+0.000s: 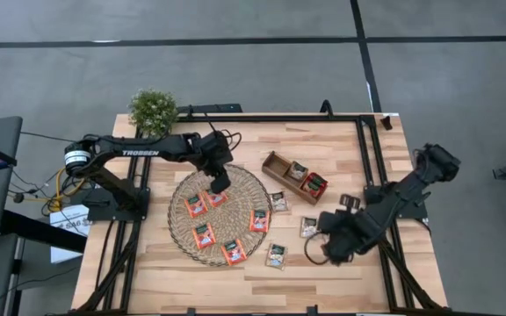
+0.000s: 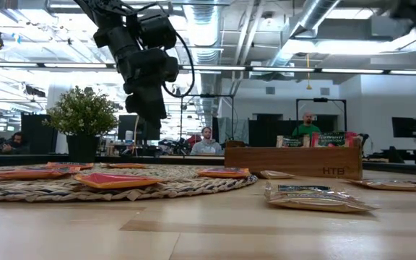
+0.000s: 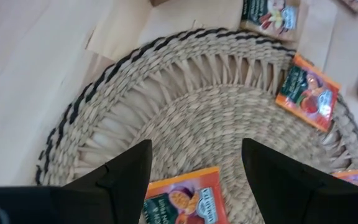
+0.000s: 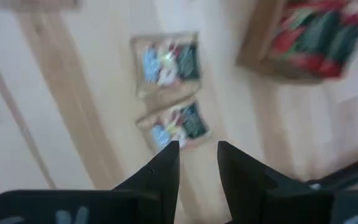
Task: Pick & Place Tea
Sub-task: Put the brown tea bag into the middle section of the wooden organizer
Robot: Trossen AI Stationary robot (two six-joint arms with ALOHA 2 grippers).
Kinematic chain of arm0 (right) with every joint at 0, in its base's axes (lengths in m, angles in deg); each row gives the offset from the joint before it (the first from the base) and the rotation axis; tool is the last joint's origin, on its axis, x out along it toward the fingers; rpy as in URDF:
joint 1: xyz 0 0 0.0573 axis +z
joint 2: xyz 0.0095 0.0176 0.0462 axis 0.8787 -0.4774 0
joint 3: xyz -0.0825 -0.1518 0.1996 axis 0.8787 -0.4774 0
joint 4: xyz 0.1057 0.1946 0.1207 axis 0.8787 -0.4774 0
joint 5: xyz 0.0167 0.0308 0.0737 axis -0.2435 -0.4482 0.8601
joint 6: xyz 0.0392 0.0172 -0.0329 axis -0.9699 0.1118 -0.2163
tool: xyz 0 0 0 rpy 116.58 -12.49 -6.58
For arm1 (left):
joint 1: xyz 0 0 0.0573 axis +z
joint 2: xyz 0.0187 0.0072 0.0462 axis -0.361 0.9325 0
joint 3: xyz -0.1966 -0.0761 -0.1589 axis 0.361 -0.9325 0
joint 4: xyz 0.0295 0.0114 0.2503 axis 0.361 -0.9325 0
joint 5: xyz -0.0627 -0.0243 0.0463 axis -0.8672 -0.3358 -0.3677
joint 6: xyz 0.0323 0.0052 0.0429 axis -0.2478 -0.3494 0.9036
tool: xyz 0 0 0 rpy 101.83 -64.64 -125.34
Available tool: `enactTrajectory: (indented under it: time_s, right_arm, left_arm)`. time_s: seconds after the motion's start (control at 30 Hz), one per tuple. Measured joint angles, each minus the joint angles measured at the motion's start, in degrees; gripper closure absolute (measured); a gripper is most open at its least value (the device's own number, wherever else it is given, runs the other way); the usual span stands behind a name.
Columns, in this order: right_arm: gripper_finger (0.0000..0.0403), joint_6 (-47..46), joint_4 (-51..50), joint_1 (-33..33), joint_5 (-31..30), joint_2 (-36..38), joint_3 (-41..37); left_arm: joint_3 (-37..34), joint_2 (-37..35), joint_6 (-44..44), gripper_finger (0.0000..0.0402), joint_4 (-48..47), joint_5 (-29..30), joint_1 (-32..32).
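Several red-orange tea sachets [image 1: 204, 234] lie flat on the round wicker mat [image 1: 183, 230]. Three green-and-pale sachets [image 1: 309, 226] lie on the table to the mat's right. My left gripper [image 1: 220, 183] hangs open over the mat's far part, and an orange sachet [image 3: 179, 202] lies just below its fingers [image 3: 126, 177], untouched. My right gripper [image 1: 328, 247] hovers over the table's right part. Its fingers [image 4: 166, 165] stand a little apart with nothing between them. Two green-and-pale sachets [image 4: 166, 62] lie ahead of it.
A brown wooden compartment tray [image 1: 277, 165] stands right of the mat's far side, with sachets standing in two compartments. A small potted plant [image 1: 153, 110] sits at the far left corner. Bare wood lies along the near edge. People sit in the room behind.
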Motion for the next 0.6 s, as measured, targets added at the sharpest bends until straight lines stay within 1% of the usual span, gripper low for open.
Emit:
enactTrajectory:
  time_s: [0.1, 0.2, 0.43, 0.6]
  right_arm:
    - [0.0300, -0.46, 4.97, 1.05, 2.46, 1.52, -5.17]
    - [0.0301, 0.77, 7.67, 0.69, 3.95, 2.12, -9.82]
    - [0.0298, 10.88, 15.52, -2.63, 5.01, 1.92, -16.78]
    - [0.0282, 17.25, 19.92, -5.26, 5.48, 1.92, -19.61]
  left_arm:
    - [0.00, 0.00, -1.72, 0.0161, 0.46, -0.01, -0.70]
    - [0.02, 0.00, -3.56, 0.0161, 0.55, 0.00, -1.46]
    - [0.02, 0.00, -6.41, 0.0161, 0.57, -0.02, -3.39]
    - [0.02, 0.00, -7.61, 0.0161, 0.53, 0.02, -4.39]
